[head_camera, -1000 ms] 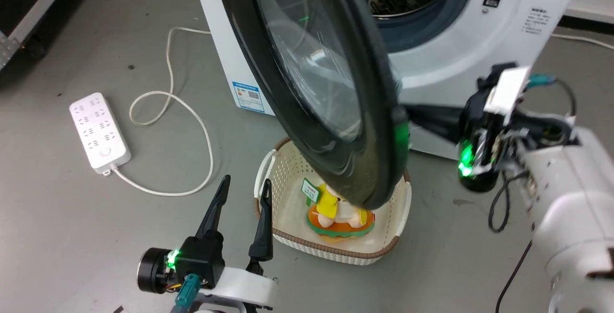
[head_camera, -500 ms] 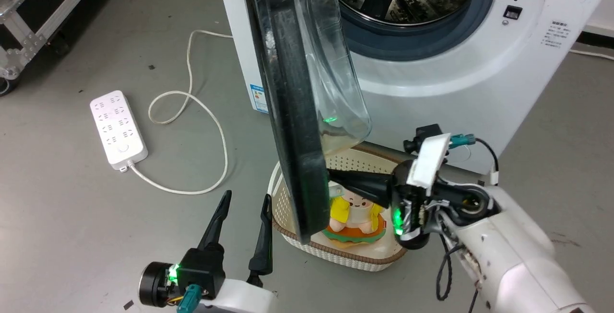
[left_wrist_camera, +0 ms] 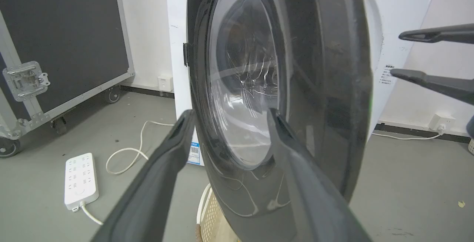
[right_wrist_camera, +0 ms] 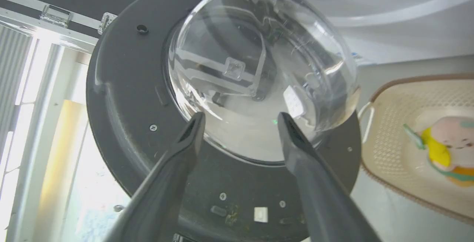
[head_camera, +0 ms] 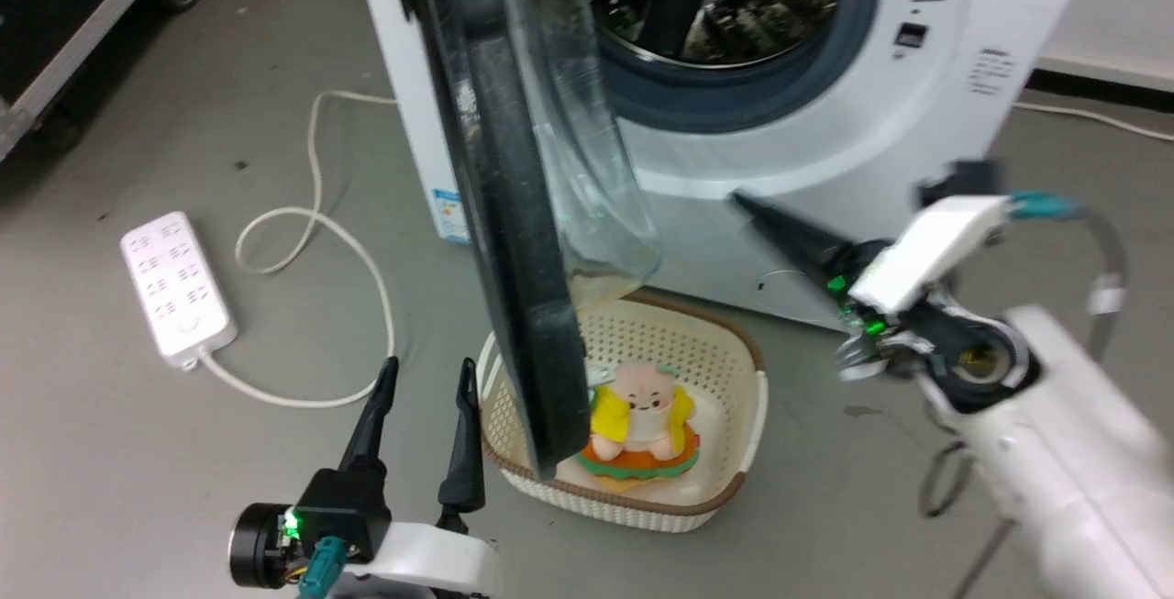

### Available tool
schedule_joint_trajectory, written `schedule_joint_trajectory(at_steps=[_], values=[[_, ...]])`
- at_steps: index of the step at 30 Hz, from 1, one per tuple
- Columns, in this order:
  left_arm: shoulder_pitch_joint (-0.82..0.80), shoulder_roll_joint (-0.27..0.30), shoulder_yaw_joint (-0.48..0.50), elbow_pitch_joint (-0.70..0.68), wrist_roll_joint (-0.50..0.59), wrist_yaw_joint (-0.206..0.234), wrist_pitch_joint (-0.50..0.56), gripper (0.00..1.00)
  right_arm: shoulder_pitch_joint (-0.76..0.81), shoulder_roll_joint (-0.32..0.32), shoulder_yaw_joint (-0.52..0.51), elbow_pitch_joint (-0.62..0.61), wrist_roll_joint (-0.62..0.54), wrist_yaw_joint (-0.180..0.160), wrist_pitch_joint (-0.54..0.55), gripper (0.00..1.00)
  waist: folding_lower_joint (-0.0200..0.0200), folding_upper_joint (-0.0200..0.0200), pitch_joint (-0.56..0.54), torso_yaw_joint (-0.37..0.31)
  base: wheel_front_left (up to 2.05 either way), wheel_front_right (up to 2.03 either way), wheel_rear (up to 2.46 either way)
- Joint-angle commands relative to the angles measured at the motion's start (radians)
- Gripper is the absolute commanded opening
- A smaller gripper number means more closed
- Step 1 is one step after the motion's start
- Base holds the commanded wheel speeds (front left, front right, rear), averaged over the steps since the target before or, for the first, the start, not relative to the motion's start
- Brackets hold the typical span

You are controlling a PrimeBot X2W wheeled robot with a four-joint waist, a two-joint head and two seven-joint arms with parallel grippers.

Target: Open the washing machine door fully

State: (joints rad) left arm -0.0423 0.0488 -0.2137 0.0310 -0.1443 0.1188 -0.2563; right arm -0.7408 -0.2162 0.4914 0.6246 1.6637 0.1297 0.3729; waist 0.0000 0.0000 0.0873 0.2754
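The door (head_camera: 504,214) looks heavy and slippery; the wide, empty right gripper (right_wrist_camera: 240,118) at 3 o'clock should push its rim.

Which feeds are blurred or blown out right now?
Head view: right gripper and forearm motion-blurred, washing machine door sharp. Right wrist view: window at left blown out, reflections on the glass bowl. Left wrist view: clean.

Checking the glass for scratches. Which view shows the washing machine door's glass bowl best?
Right wrist view: it faces the inner side of the washing machine door, with nearly the whole glass bowl visible. Head view has the door edge-on, with the bowl in thin profile. Left wrist view sees the outer face obliquely, through the window.
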Motion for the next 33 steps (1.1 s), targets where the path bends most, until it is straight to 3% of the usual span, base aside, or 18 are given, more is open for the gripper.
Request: schedule_joint_trajectory(at_steps=[1, 4, 5, 6, 7, 8, 9, 11, 12, 14, 18, 22, 23, 27, 33], values=[[0.006, 0.001, 0.012, -0.002, -0.005, -0.006, -0.006, 1.00, 0.036, -0.052, 0.005, -0.059, -0.082, 0.001, -0.088, 1.00, 0.0000, 0.0000, -0.025, -0.032, 0.00, 0.00, 0.00], [0.010, 0.002, 0.032, 0.008, -0.001, -0.020, -0.006, 1.00, 0.084, -0.137, 0.013, -0.169, -0.258, 0.001, -0.292, 1.00, 0.0000, 0.0000, -0.049, -0.066, 0.00, 0.00, 0.00], [0.010, 0.002, 0.032, 0.008, -0.001, -0.020, -0.006, 1.00, 0.084, -0.137, 0.013, -0.169, -0.258, 0.001, -0.292, 1.00, 0.0000, 0.0000, -0.049, -0.066, 0.00, 0.00, 0.00], [0.017, 0.002, 0.051, 0.011, 0.000, -0.026, -0.006, 1.00, 0.124, -0.180, 0.007, -0.206, -0.353, 0.001, -0.407, 1.00, 0.0000, 0.0000, -0.063, -0.088, 0.00, 0.00, 0.00], [0.017, 0.002, 0.051, 0.011, 0.000, -0.026, -0.006, 1.00, 0.124, -0.180, 0.007, -0.206, -0.353, 0.001, -0.407, 1.00, 0.0000, 0.0000, -0.063, -0.088, 0.00, 0.00, 0.00], [0.026, 0.004, 0.069, 0.012, -0.003, -0.038, -0.006, 1.00, 0.159, -0.225, 0.004, -0.227, -0.472, 0.001, -0.510, 1.00, 0.0000, 0.0000, -0.075, -0.111, 0.00, 0.00, 0.00], [0.026, 0.004, 0.069, 0.012, -0.003, -0.038, -0.006, 1.00, 0.159, -0.225, 0.004, -0.227, -0.472, 0.001, -0.510, 1.00, 0.0000, 0.0000, -0.075, -0.111, 0.00, 0.00, 0.00], [0.047, 0.014, 0.096, 0.018, -0.003, -0.051, -0.006, 1.00, 0.218, -0.256, -0.044, -0.233, -0.645, 0.001, -0.607, 1.00, 0.0000, 0.0000, -0.090, -0.145, 0.00, 0.00, 0.00], [0.047, 0.014, 0.096, 0.018, -0.003, -0.051, -0.006, 1.00, 0.218, -0.256, -0.044, -0.233, -0.645, 0.001, -0.607, 1.00, 0.0000, 0.0000, -0.090, -0.145, 0.00, 0.00, 0.00], [0.061, 0.026, 0.112, 0.025, 0.005, -0.053, -0.006, 1.00, 0.265, -0.245, -0.118, -0.245, -0.771, 0.001, -0.628, 1.00, 0.0000, 0.0000, -0.096, -0.170, 0.00, 0.00, 0.00], [0.093, 0.027, 0.139, 0.021, -0.005, -0.061, -0.006, 1.00, 0.412, -0.165, -0.293, -0.345, -1.066, 0.001, -0.634, 1.00, 0.0000, 0.0000, -0.101, -0.206, 0.00, 0.00, 0.00], [0.114, 0.027, 0.146, 0.021, -0.005, -0.071, -0.006, 1.00, 0.602, -0.036, -0.466, -0.488, -1.340, 0.001, -0.634, 1.00, 0.0000, 0.0000, -0.100, -0.220, 0.00, 0.00, 0.00], [0.124, 0.026, 0.151, 0.026, -0.007, -0.073, -0.006, 1.00, 0.724, 0.063, -0.526, -0.590, -1.495, 0.001, -0.634, 1.00, 0.0000, 0.0000, -0.096, -0.228, 0.00, 0.00, 0.00], [0.138, 0.024, 0.146, 0.043, -0.010, -0.077, -0.006, 1.00, 0.834, 0.136, -0.560, -0.662, -1.608, 0.001, -0.632, 1.00, 0.0000, 0.0000, -0.090, -0.232, 0.00, 0.00, 0.00], [0.136, 0.029, 0.135, 0.116, -0.012, -0.084, -0.005, 1.00, 0.914, 0.165, -0.571, -0.690, -1.664, 0.001, -0.634, 1.00, 0.0000, 0.0000, -0.091, -0.233, 0.00, 0.00, 0.00]])
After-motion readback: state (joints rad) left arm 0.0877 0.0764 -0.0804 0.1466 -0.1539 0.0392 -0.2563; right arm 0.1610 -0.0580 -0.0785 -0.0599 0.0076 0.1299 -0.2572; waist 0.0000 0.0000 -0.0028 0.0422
